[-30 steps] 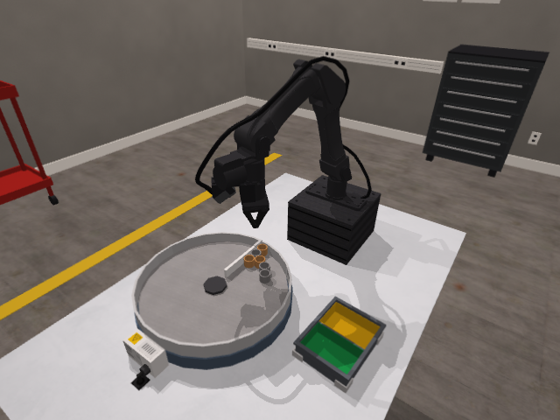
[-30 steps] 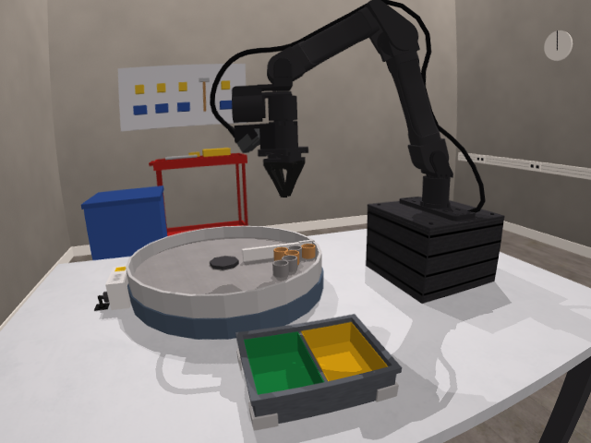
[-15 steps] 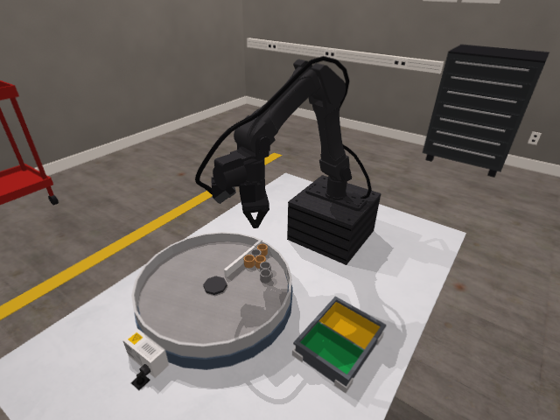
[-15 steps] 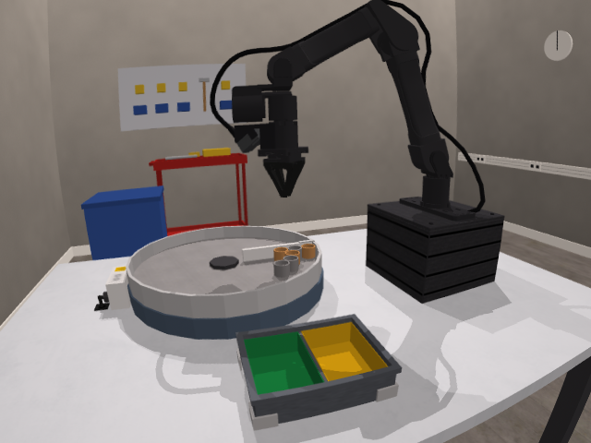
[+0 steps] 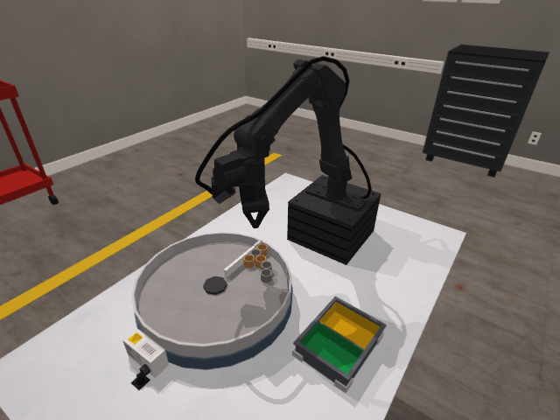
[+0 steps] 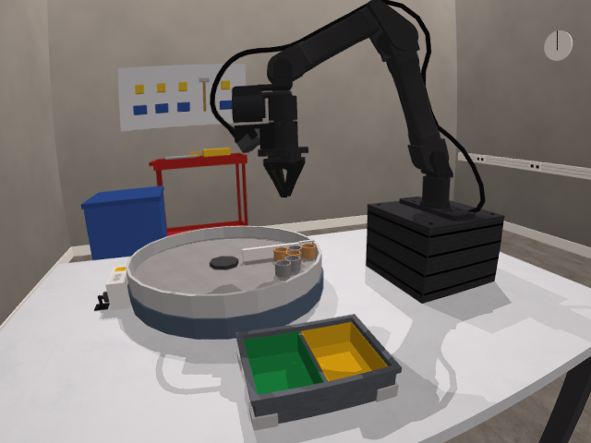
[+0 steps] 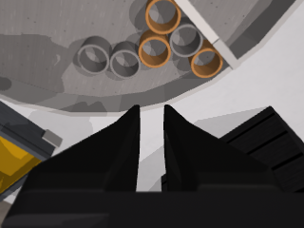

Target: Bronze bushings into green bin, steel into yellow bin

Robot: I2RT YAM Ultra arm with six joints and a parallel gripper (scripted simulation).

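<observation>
The round grey turntable holds a cluster of bushings by a white bar near its far right rim. Three are bronze and three are steel. They stand upright and close together. My gripper hangs well above the rim of the turntable, just outside the cluster, with its fingers nearly together and nothing between them; it also shows in the wrist view. The two-part bin stands at the front right, with a green half and a yellow half, both empty.
The arm's black base block stands right of the turntable. A small white control box sits at the turntable's front left. A black hub marks the turntable's centre.
</observation>
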